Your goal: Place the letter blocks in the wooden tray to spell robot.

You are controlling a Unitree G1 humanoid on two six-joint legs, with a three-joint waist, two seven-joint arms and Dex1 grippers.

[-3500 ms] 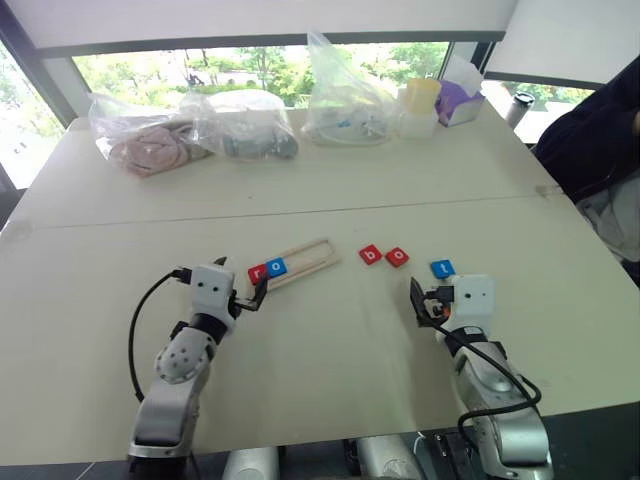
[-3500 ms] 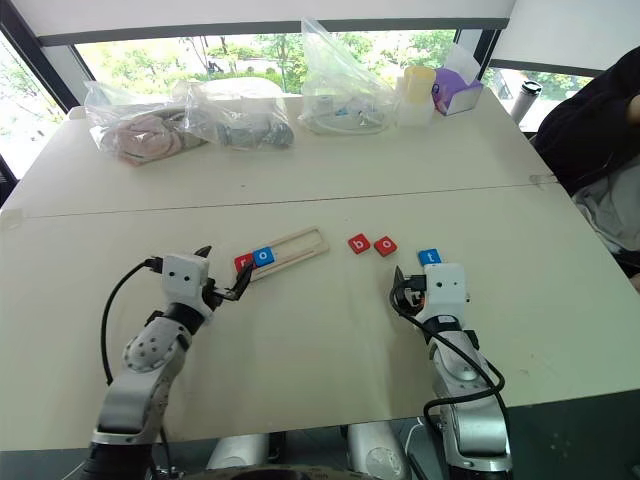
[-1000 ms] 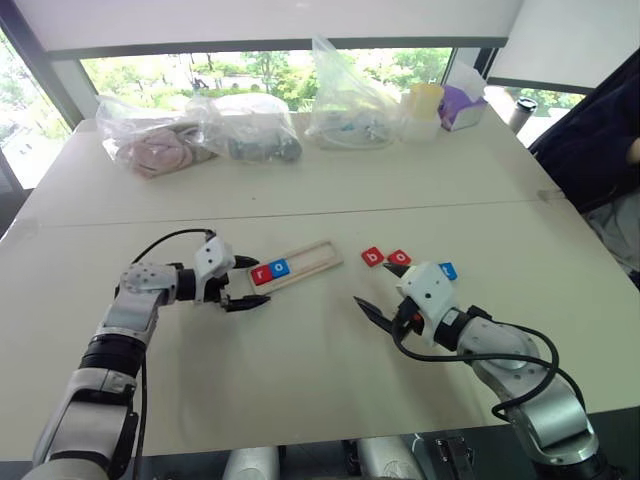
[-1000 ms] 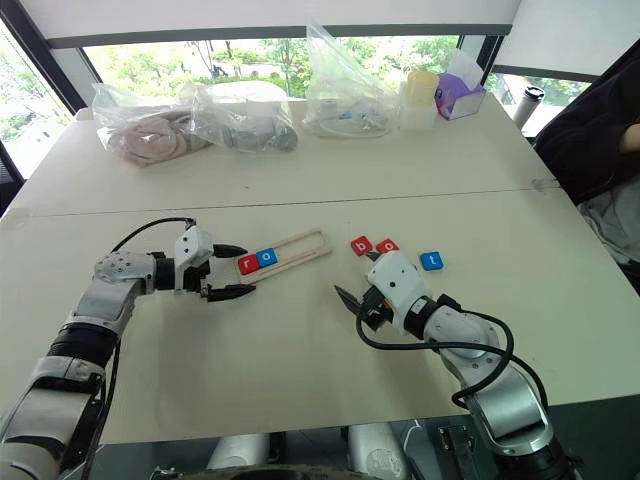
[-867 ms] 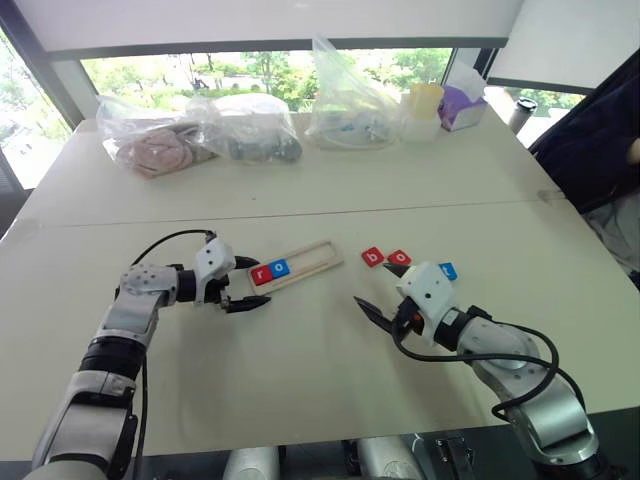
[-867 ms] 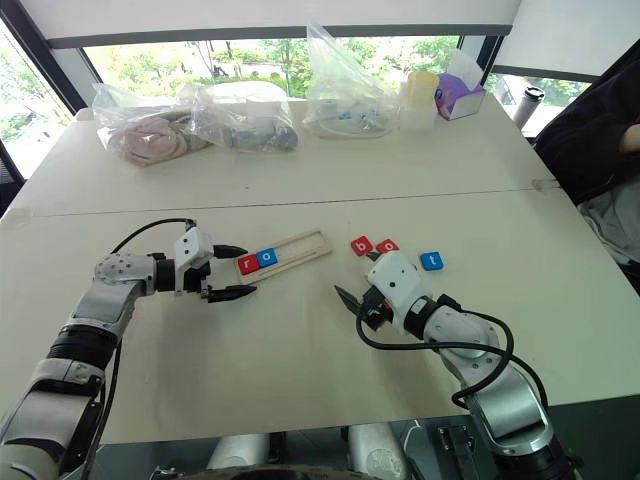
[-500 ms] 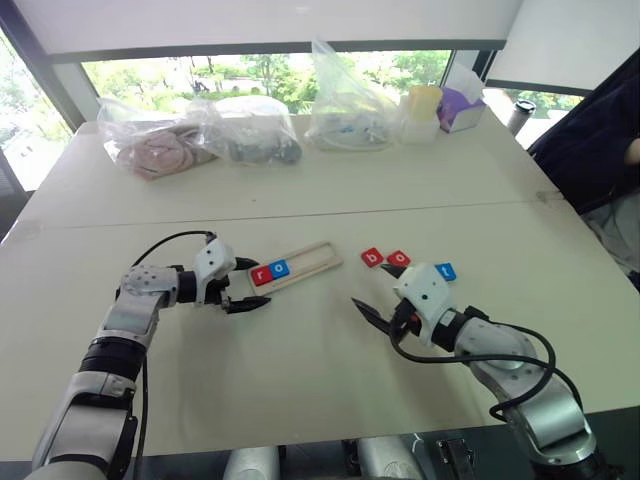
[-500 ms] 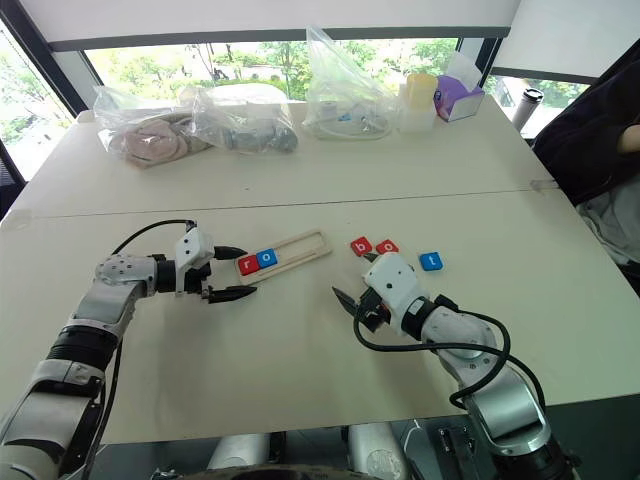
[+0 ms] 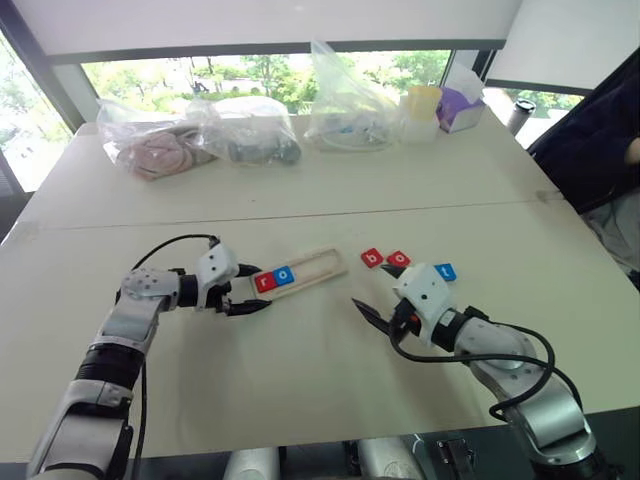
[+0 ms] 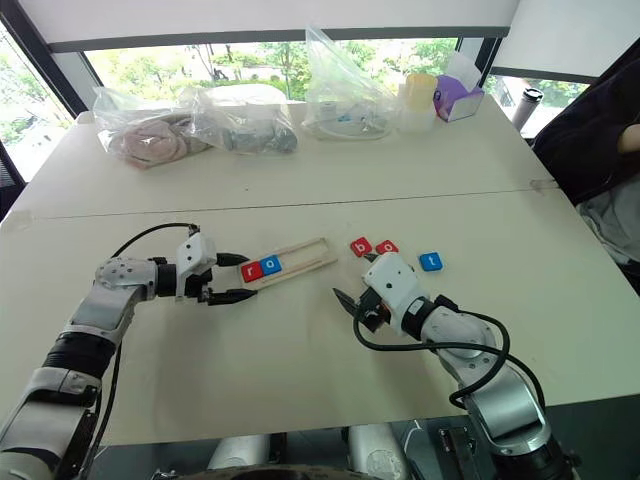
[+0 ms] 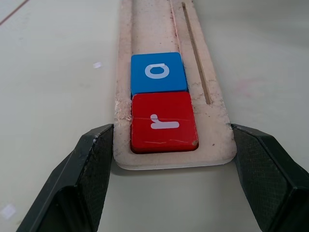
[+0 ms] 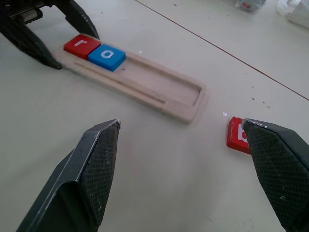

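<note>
— Gripping what? Left gripper [image 11: 174, 145] clamps the wooden tray [image 11: 159, 29] end, near-left; r tile [image 11: 164, 122], o tile [image 11: 159, 72] inside.
— Right gripper [image 12: 186, 159] gapes empty; its finger [image 12: 275, 169] half-hides the b tile [image 12: 236, 135].

Red r [image 9: 264, 281] and blue o [image 9: 285, 275] sit in the wooden tray [image 9: 322, 267]; b, o, t lie beside.
</note>
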